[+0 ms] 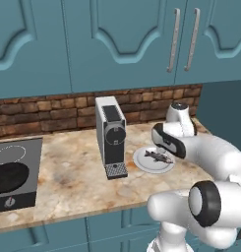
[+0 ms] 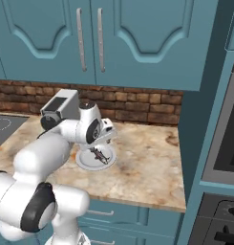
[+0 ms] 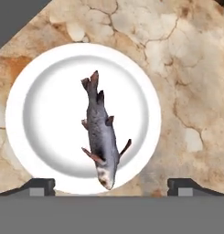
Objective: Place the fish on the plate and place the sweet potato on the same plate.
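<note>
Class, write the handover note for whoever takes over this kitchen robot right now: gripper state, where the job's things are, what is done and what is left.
Gripper: open, holding nothing, poised above the plate.
Fish: lying on the white plate, head near the rim; also seen in the left base view.
Plate: on the marble counter, right of the coffee machine.
Done: fish on plate.
Left: sweet potato, which must be located, picked up and set on the same plate beside the fish.
Frying pan sits on the hob at far left.
</note>
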Motion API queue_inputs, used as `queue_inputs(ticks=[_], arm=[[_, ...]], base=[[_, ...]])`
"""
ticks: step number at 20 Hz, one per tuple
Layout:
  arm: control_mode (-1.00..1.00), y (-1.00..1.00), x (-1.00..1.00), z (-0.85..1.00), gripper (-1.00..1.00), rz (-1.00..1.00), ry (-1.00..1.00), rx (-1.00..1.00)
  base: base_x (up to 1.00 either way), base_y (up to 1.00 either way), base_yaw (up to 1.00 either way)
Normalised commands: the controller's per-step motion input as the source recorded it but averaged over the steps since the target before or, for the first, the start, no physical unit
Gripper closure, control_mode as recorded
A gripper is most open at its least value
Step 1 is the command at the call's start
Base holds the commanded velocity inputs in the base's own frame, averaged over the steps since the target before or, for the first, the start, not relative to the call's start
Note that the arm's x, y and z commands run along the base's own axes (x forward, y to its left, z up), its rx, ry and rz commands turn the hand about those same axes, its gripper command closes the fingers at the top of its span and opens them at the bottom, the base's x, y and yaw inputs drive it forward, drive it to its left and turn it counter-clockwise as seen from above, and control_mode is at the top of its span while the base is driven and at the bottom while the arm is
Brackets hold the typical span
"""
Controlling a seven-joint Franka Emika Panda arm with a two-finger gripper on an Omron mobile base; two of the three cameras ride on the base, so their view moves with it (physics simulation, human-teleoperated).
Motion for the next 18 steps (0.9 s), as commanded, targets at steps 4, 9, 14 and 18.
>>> queue_inputs(ticks=[4, 9, 14, 18], arm=[[-1.00, -0.19, -0.90, 0.60, -1.00, -0.02, -0.15, 0.02], [-1.00, -0.05, -0.85, 0.55, -1.00, -0.01, -0.19, 0.01], [1.00, -0.01, -0.40, 0.21, -1.00, 0.00, -0.06, 0.02], [1.00, 0.00, 0.00, 0.00, -1.00, 0.00, 0.00, 0.00]], base=[[0.00, 0.00, 0.00], [0.00, 0.00, 0.00], [-0.60, 0.00, -0.02], [-0.88, 0.81, -0.04]])
